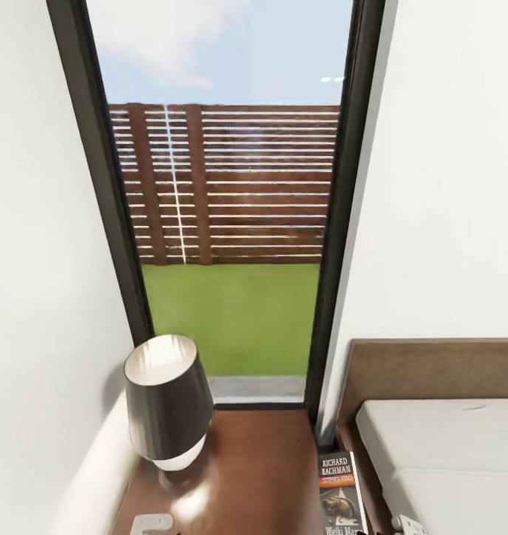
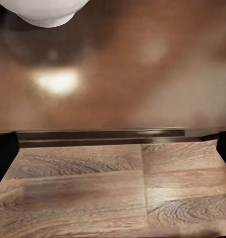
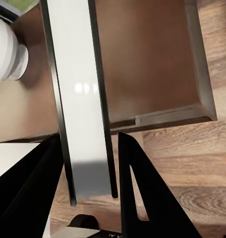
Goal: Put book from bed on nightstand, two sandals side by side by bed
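Observation:
The book (image 1: 339,494), black with an orange band, hangs at the right edge of the dark brown nightstand (image 1: 254,468), close to the bed (image 1: 447,446). In the right wrist view the book (image 3: 85,114) shows edge-on with its white pages out. My right gripper (image 3: 88,148) is shut on it, one black finger on each cover, above the nightstand top (image 3: 147,59). My left gripper (image 2: 114,148) stands open over the nightstand's front edge (image 2: 93,135), its dark fingertips (image 2: 4,153) far apart with nothing between them. The sandals are out of view.
A dark-shaded lamp (image 1: 167,401) with a white base (image 2: 43,12) takes up the nightstand's left half. Behind it a tall dark-framed window (image 1: 232,223) shows grass and a fence. White walls stand on both sides. Wood-plank floor (image 2: 93,193) lies in front.

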### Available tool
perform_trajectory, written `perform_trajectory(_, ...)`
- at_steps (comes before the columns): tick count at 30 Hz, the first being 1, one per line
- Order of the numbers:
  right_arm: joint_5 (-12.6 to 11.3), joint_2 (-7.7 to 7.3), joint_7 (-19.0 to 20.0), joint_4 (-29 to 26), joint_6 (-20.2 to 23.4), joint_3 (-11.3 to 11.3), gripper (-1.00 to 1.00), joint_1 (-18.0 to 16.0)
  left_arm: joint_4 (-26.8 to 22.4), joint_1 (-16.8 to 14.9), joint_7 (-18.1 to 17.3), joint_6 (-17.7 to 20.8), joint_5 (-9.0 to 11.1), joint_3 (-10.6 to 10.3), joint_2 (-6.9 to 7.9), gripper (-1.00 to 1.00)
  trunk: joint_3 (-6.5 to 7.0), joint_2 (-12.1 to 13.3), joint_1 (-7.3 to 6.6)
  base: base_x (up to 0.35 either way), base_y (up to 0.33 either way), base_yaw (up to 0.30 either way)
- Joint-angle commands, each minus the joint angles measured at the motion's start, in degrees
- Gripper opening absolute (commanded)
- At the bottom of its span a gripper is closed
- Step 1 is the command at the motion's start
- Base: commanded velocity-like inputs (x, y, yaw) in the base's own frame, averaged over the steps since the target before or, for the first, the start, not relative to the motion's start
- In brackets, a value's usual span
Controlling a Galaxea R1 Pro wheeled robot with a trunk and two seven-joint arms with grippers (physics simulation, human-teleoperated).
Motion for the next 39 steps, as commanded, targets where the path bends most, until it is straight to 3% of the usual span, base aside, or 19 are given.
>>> perform_trajectory(1, 0.01, 0.00, 0.25, 0.01, 0.18, -0.64, -1.00, -0.05, 0.07, -0.05, -0.14, -0.20, 0.59, -0.48, 0.04, 1.00, -0.07, -0.05, 0.04, 0.287, 0.000, 0.000)
perform_trajectory(9, 0.01, 0.00, 0.25, 0.01, 0.18, -0.64, -1.00, -0.05, 0.07, -0.05, -0.14, -0.20, 0.59, -0.48, 0.05, 1.00, -0.07, -0.05, 0.04, 0.230, 0.000, 0.000)
perform_trajectory(19, 0.01, 0.00, 0.25, 0.01, 0.18, -0.64, -1.00, -0.05, 0.07, -0.05, -0.14, -0.21, 0.59, -0.48, 0.04, 1.00, -0.07, -0.05, 0.04, 0.038, 0.000, 0.000)
perform_trajectory(31, 0.01, 0.00, 0.26, 0.01, 0.18, -0.65, -1.00, -0.05, 0.07, -0.05, -0.14, -0.20, 0.59, -0.48, 0.05, 1.00, -0.07, -0.05, 0.04, 0.264, 0.000, 0.000)
perform_trajectory(39, 0.01, 0.00, 0.34, 0.01, 0.18, -0.64, -1.00, -0.05, 0.07, -0.05, -0.20, -0.21, 0.59, -0.48, 0.06, 1.00, -0.07, -0.05, 0.04, 0.020, 0.000, 0.000)
